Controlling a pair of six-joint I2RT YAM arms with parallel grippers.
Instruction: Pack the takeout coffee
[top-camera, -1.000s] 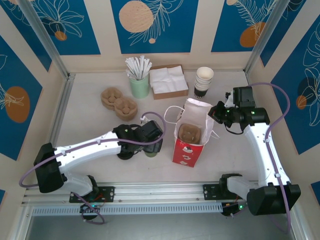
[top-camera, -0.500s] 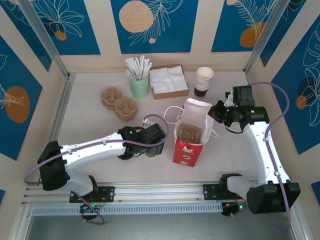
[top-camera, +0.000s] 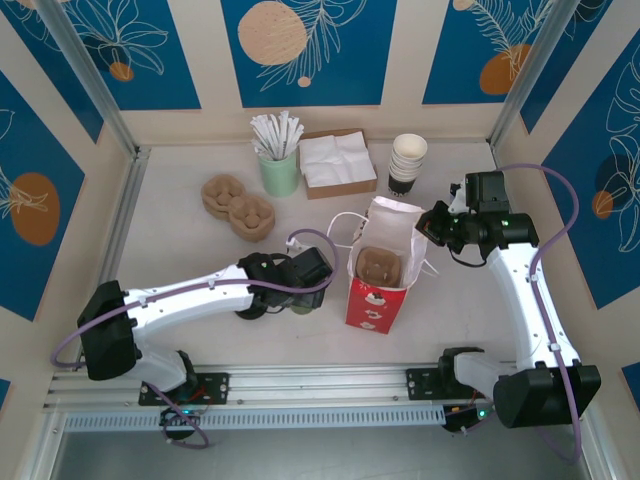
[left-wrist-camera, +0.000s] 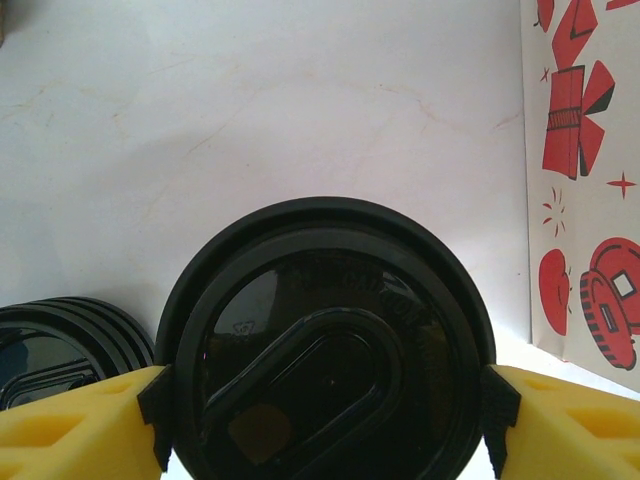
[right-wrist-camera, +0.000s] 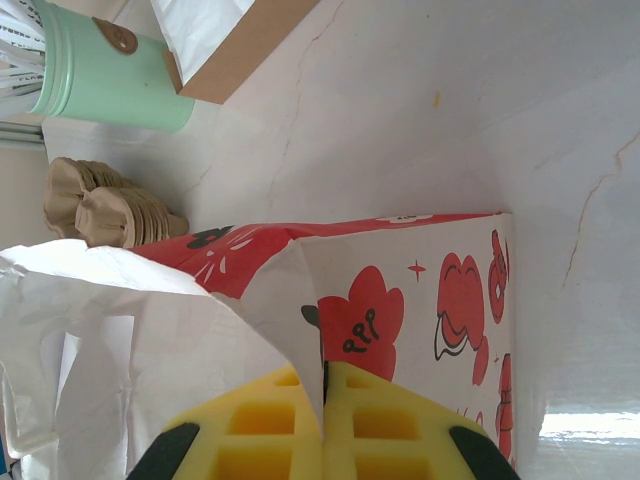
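The takeout coffee (left-wrist-camera: 325, 330) stands on the desk (left-wrist-camera: 250, 110) just left of the red bag (top-camera: 377, 300), not yet packed. Its glossy black plastic lid is round with a raised, rounded sip panel. It sits between the yellow pads of the left gripper (left-wrist-camera: 325, 415), whose jaws stand wide with their dark tips at the rim on both sides; whether they press I cannot tell. Lifting it and lowering it into the bag remain, I judge. Beside it lies a stack of black lids (left-wrist-camera: 45, 350). The right gripper (right-wrist-camera: 323, 420) has its jaws closed on the bag's creased white paper lip, holding it open over a moulded pulp carrier (top-camera: 378, 265). The desk is pale and faintly veined.
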